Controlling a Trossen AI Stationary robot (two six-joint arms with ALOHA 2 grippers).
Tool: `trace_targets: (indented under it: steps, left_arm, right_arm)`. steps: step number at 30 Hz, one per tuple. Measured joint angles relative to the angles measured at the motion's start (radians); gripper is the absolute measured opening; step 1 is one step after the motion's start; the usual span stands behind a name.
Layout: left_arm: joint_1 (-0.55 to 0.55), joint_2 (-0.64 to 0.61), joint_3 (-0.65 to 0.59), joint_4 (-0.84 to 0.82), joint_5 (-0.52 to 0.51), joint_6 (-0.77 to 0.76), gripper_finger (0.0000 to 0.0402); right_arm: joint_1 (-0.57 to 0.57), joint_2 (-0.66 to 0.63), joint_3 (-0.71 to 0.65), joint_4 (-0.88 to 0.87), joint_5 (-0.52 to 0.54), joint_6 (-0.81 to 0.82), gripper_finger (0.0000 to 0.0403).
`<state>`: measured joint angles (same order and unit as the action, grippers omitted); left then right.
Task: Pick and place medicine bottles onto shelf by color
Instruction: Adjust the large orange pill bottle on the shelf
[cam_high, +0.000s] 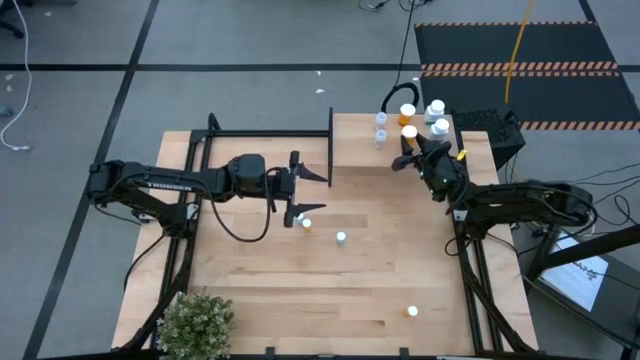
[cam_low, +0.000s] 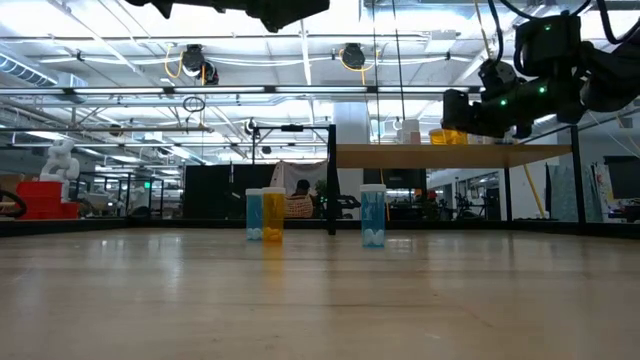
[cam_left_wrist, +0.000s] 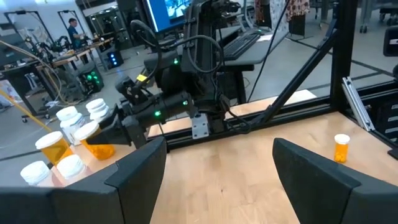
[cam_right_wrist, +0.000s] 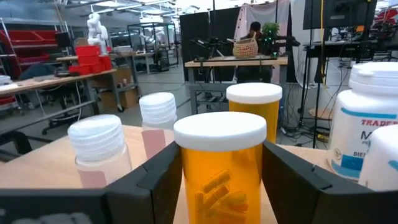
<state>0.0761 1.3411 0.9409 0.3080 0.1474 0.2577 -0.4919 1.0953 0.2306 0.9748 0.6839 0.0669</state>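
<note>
My right gripper (cam_high: 408, 142) is over the shelf (cam_high: 355, 140), shut on an orange bottle with a white cap (cam_right_wrist: 219, 180). This bottle also shows in the left wrist view (cam_left_wrist: 98, 148). Behind it on the shelf stand another orange bottle (cam_right_wrist: 252, 107), two clear bottles (cam_right_wrist: 99, 152) and larger white bottles (cam_right_wrist: 367, 118). My left gripper (cam_high: 298, 190) hovers open and empty above the table's middle left. An orange bottle (cam_high: 306, 223), two blue ones (cam_high: 341, 238) and another orange one (cam_high: 411, 311) stand upright on the table. My right gripper pinches the orange bottle's body (cam_right_wrist: 186, 186) between its two fingers, just below the white cap. The fingers come about level from the table's near right side. The bottle stands upright; in the low view its base (cam_low: 448, 140) seems to be on the shelf top.
The shelf's thin black upright edge (cam_high: 331, 145) stands between my two grippers. A black frame (cam_high: 260, 133) runs along the far left of the table. A potted plant (cam_high: 195, 320) sits at the near left corner. Bare wood lies between the loose bottles.
</note>
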Motion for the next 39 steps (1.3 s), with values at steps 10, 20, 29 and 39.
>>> trace_targets:
  steps: [10,20,29,39]
  left_arm:
    - [-0.009,0.000,0.000,0.002,0.000,0.010,0.0296]
    - [-0.009,0.000,0.000,0.002,0.000,0.009,0.0296]
    - [-0.009,0.000,0.000,0.002,0.000,0.003,0.0296]
    - [-0.010,0.000,0.000,0.002,0.000,0.003,0.0296]
  right_arm:
    - [0.000,0.028,0.000,0.023,0.000,0.001,0.0192]
    - [0.003,0.029,0.000,0.013,0.000,0.000,0.0219]
    - [0.033,-0.007,0.000,0.013,0.000,-0.007,0.0239]
    - [0.212,-0.079,0.000,0.000,0.169,-0.090,0.0240]
